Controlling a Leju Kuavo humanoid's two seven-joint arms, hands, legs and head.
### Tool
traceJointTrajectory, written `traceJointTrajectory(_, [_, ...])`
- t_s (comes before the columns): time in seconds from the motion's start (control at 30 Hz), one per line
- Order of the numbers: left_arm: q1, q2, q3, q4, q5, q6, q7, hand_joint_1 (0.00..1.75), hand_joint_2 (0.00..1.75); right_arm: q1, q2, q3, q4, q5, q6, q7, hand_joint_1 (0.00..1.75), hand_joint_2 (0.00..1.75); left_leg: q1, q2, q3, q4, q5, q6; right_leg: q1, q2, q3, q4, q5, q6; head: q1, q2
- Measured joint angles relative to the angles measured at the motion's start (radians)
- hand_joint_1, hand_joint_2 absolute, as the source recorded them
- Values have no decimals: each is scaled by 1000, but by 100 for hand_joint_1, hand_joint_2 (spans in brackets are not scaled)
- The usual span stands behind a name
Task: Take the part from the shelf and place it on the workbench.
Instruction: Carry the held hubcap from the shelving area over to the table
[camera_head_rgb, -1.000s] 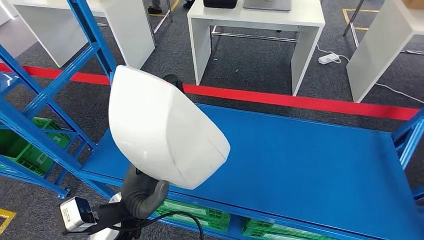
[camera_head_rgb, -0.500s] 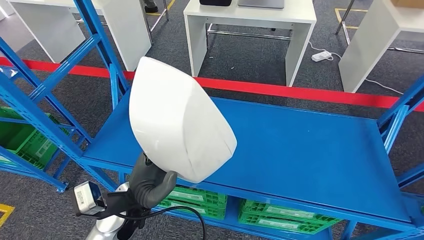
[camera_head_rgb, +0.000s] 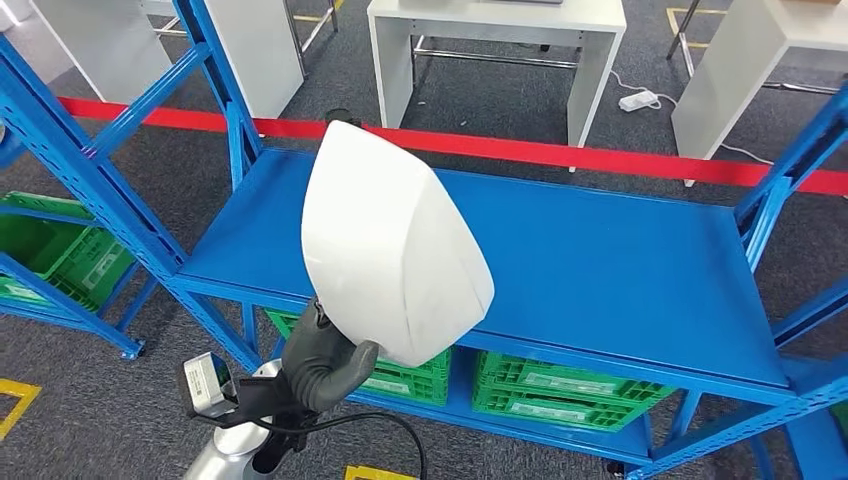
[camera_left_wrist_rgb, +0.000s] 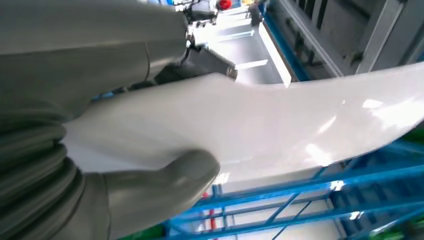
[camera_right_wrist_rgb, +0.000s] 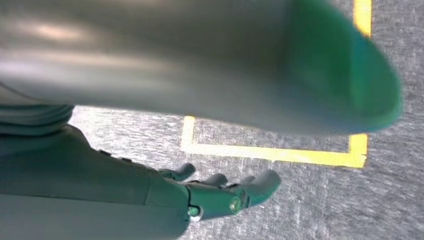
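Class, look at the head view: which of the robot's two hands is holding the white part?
The left hand: it grips the white part from below. The right hand hangs empty over the floor.

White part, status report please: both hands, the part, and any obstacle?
Left hand grips white part, raised over blue shelf. Right hand hangs over floor, holds nothing, fingers apart. No obstacle seen.

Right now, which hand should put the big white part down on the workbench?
The left hand, most likely. It already grips the white part, holding it up over the blue shelf. The right hand hangs over the floor, fingers apart and holding nothing.
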Motion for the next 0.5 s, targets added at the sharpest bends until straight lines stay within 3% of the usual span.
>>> traceJointTrajectory(0.07, [-7, 0, -5, 4, 0, 0, 1, 175, 175, -3, 1, 0, 0, -4, 0, -6, 0, 0, 3, -5, -13, 20, -26, -12, -2, -2, -14, -2, 17, -17, -2, 0])
traceJointTrajectory(0.17, [-14, 0, -7, 7, 0, 1, 2, 175, 175, -3, 2, 0, 0, -4, 0, -8, 0, 0, 7, -11, -61, 180, -160, -26, -2, -3, -52, -2, 49, -27, -10, 0])
traceJointTrajectory(0.2, [-16, 0, -7, 10, 1, 1, 2, 175, 175, -3, 2, 0, 0, -5, 0, -9, 0, 0, 7, -12, -72, 240, -189, -28, -2, -3, -67, -2, 61, -27, -12, 0])
traceJointTrajectory(0.23, [-17, 0, -7, 13, 3, 0, 3, 175, 175, -2, 2, 0, 0, -6, 0, -11, 0, 0, 7, -12, -70, 272, -192, -27, -1, -3, -81, -1, 72, -26, -12, 0])
traceJointTrajectory(0.27, [-19, 0, -8, 17, 6, -1, 4, 175, 175, -2, 2, -1, 0, -8, 0, -16, 0, 0, 7, -13, -51, 270, -175, -25, -1, -3, -95, -1, 82, -25, -13, 0])
traceJointTrajectory(0.33, [-29, 0, -14, 24, 11, -3, 9, 175, 175, -3, 2, -1, 0, -15, 0, -31, 0, 0, 6, -14, 34, 168, -124, -15, 1, -3, -118, -1, 103, -20, -14, 0])
traceJointTrajectory(0.4, [-41, -2, -23, 28, 12, -1, 13, 175, 175, -3, 3, -2, 0, -21, 0, -55, 0, 0, 1, -16, 130, 24, -117, -3, 2, -2, -131, -3, 123, -12, -13, 0])
traceJointTrajectory(0.43, [-45, -2, -26, 29, 11, 3, 16, 175, 175, -3, 4, -2, 0, -22, -1, -73, 0, 0, -3, -17, 156, -20, -124, 3, 1, -2, -133, -5, 132, -5, -14, 0])
traceJointTrajectory(0.5, [-47, -1, -31, 28, 5, 15, 19, 175, 175, -1, 4, -3, 0, -19, -1, -110, 0, 0, -8, -17, 155, -42, -119, 15, -2, -2, -133, -16, 152, 9, -15, 0])
